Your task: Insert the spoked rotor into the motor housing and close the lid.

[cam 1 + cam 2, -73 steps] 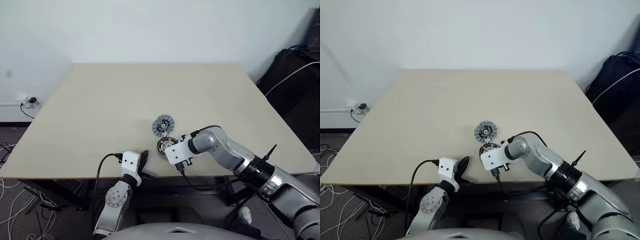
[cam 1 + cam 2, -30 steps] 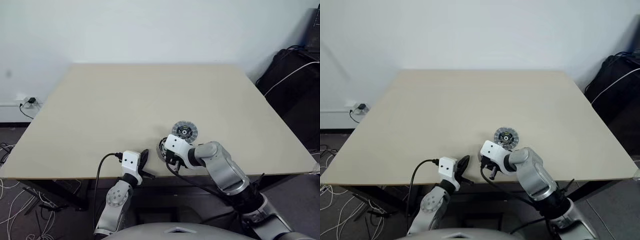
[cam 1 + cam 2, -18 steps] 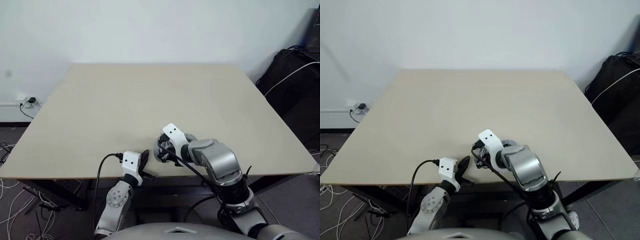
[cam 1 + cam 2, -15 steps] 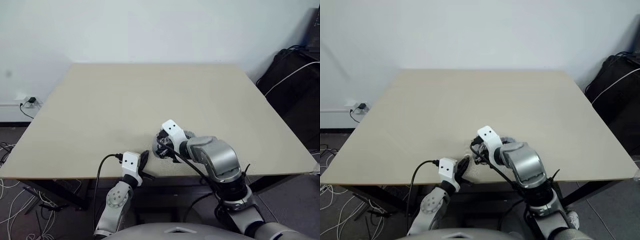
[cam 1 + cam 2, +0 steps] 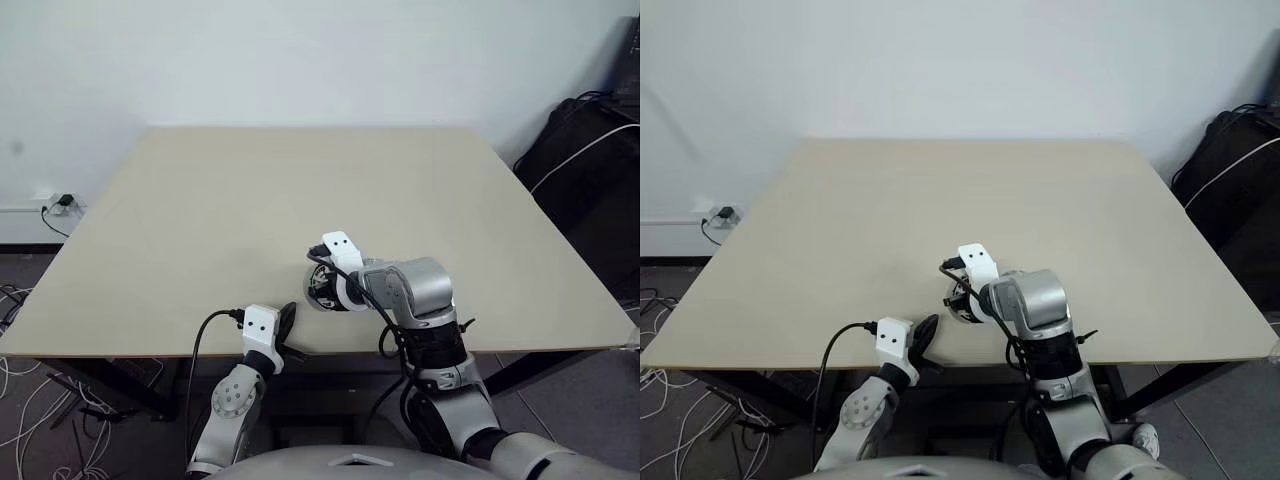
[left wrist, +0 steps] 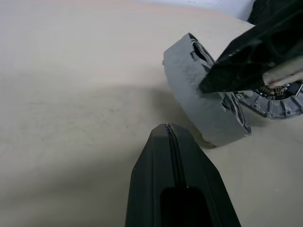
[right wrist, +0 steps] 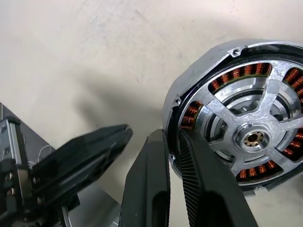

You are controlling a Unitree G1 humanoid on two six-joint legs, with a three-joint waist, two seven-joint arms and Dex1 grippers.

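Observation:
My right gripper (image 7: 171, 136) is shut on the rim of the motor housing (image 7: 203, 71), one finger inside and one outside. The shiny silver cup is tipped up on edge near the table's front edge (image 5: 318, 292). The spoked rotor (image 7: 246, 137) sits inside it, its copper windings ringing a silver spoked centre. In the left wrist view the housing (image 6: 199, 99) leans on the table just beyond my left gripper (image 6: 168, 128), which is shut and empty. Behind the housing a grey disc with rim holes, the lid (image 6: 277, 105), lies flat. My left gripper (image 5: 287, 318) hovers at the front edge.
The beige table (image 5: 220, 190) stretches far beyond the parts. A black bag (image 5: 590, 150) with a white cable stands off the table's right side. Cables are on the floor and a socket is low on the wall at the left.
My right wrist has rolled and the arm has swung in over the parts, shifting a little left and away. The housing now stands tipped on edge, and the arm covers the lid. The left gripper kept still.

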